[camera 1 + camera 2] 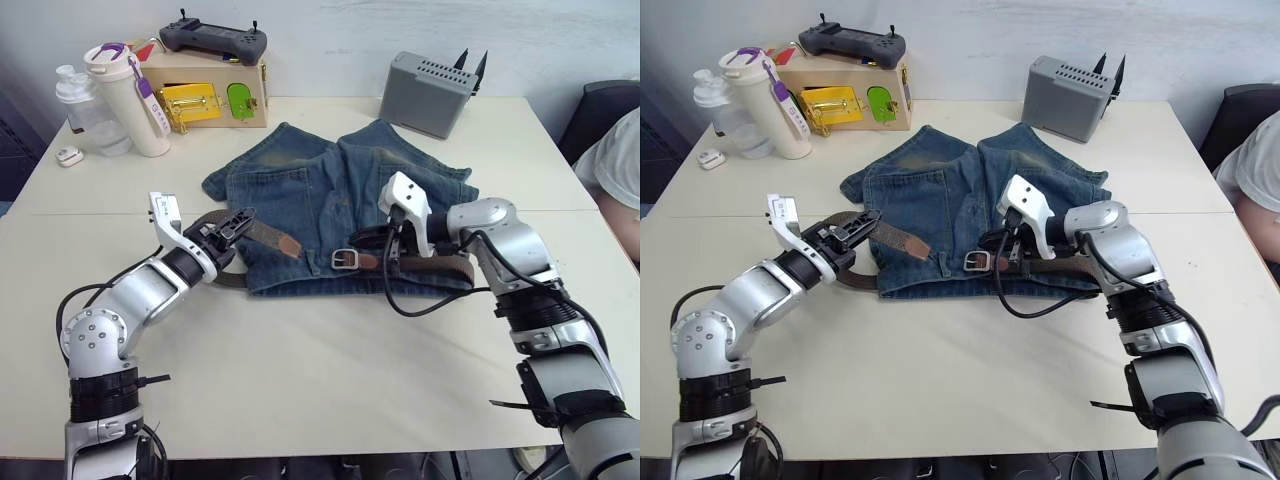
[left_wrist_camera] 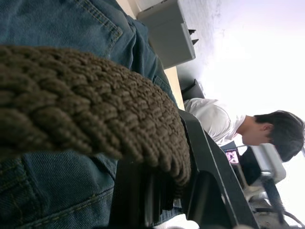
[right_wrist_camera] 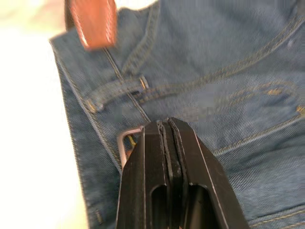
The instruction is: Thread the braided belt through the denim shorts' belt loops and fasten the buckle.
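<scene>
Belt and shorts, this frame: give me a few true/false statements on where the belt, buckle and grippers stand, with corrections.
1. The denim shorts lie flat on the table. True.
2. The left gripper is closed on the braided belt near its tan tip. True; the left wrist view shows the braid lying across its fingers.
3. The buckle hangs off the table edge. False; it rests on the shorts at the waistband, near the middle.
4. The belt tip is already passed through the buckle. False; the tip lies apart from it, toward the robot's left.
5. The right gripper is wide open. False; its fingers are pressed together beside the buckle.
</scene>
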